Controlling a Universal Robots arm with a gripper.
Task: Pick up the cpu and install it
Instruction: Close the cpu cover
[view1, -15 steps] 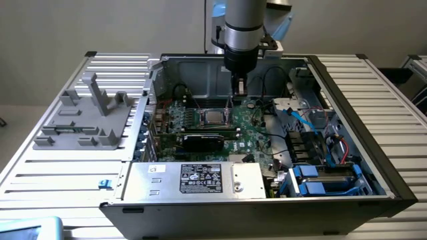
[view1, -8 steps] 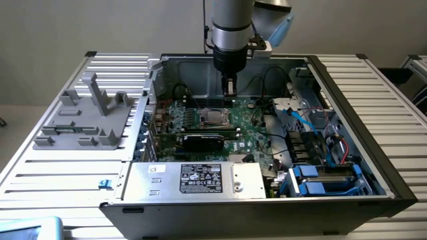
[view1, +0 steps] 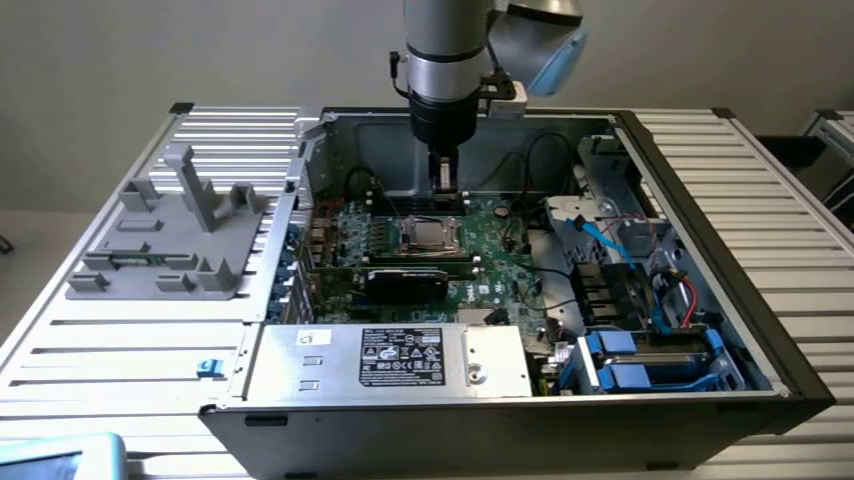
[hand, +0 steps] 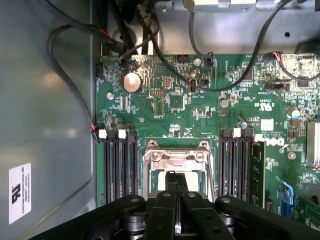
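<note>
Cpu (view1: 430, 236) lies flat in the socket frame (view1: 430, 221) on the motherboard (view1: 514, 275), silver top up, directly under the hand (view1: 445, 188). You have the arm (view1: 445, 60) coming straight down into the open computer case (view1: 790, 380), with the hand's fingertips just above the chip's far edge; whether they touch it you cannot tell.

From the wrist, you see the hand (hand: 176, 176) with its fingers (hand: 170, 197) pressed together, and nothing shows between them. The pale face of the cpu (hand: 159, 181) sits just below the tips, ringed by the metal socket frame (hand: 176, 156). Rows of black memory slots (hand: 120, 165) stand on either side of the hand, running alongside the socket. Past the fingertips, across the green motherboard (hand: 200, 110), a round coin battery (hand: 132, 81) lies well apart from the hand, with black cables looping over the board's far edge.

In the exterior view, a black card (view1: 407, 281) lies on the near side of the chip, and a silver power supply (view1: 387, 358) fills the left half of the case's front edge. The case rests on a slatted white worktop (view1: 120, 340), where a grey fixture (view1: 174, 240) stands well away from the hand, towards the exterior view's left.
</note>
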